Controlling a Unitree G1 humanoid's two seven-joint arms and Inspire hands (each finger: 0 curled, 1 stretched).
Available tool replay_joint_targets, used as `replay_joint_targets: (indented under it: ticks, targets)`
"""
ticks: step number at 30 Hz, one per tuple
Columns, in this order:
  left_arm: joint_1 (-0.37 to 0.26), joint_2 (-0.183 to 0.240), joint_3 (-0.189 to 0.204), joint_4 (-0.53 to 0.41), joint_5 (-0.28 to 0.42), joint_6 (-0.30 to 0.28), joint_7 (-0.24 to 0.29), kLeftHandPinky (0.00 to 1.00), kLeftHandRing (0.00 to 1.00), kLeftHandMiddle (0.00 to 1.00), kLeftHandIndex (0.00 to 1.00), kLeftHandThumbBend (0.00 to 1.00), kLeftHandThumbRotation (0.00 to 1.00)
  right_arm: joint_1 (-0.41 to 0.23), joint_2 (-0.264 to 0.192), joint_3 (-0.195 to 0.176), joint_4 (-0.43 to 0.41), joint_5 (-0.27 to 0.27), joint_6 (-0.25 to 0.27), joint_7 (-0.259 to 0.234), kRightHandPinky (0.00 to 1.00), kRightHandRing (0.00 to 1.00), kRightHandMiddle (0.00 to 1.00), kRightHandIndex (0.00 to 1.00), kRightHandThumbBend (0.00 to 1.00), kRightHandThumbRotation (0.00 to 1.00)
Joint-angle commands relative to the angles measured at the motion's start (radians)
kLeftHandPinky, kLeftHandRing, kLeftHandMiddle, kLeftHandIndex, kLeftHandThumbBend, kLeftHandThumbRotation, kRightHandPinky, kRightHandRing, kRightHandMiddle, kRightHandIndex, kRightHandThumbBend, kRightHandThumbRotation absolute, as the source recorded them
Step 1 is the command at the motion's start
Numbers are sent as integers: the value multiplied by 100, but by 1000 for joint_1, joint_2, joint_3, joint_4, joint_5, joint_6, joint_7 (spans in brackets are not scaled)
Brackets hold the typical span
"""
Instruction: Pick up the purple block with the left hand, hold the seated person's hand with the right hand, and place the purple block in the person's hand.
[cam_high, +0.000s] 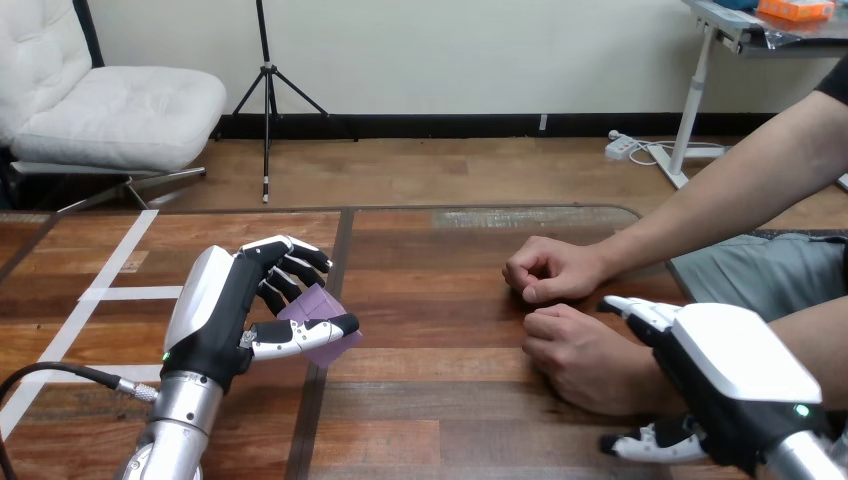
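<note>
My left hand (215, 320) hovers over the left half of the table, shut on the purple block (312, 304), which is pinched between its fingers and thumb. At the right, the person rests two loosely closed hands on the table: the farther one (550, 268) and the nearer one (580, 355). My right hand (740, 370) sits at the nearer hand's wrist, with a finger (628, 306) over the wrist's far side and the thumb (645, 443) at its near side, not closed on it. The block is about a hand's width left of the person's hands.
The wooden table (430, 400) has white tape lines (110, 292) across its left part. A dark seam (335, 260) runs front to back just right of my left hand. The person's forearms come in from the right edge.
</note>
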Motion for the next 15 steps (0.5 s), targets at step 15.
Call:
replay_joint_targets:
  ticks: [15]
  targets:
    - [-14,2,20,-45,-4,-29,12,38,45,53,56,66,14,-166,-107,30,64,-46,53,27,89,89,89,88,86,12]
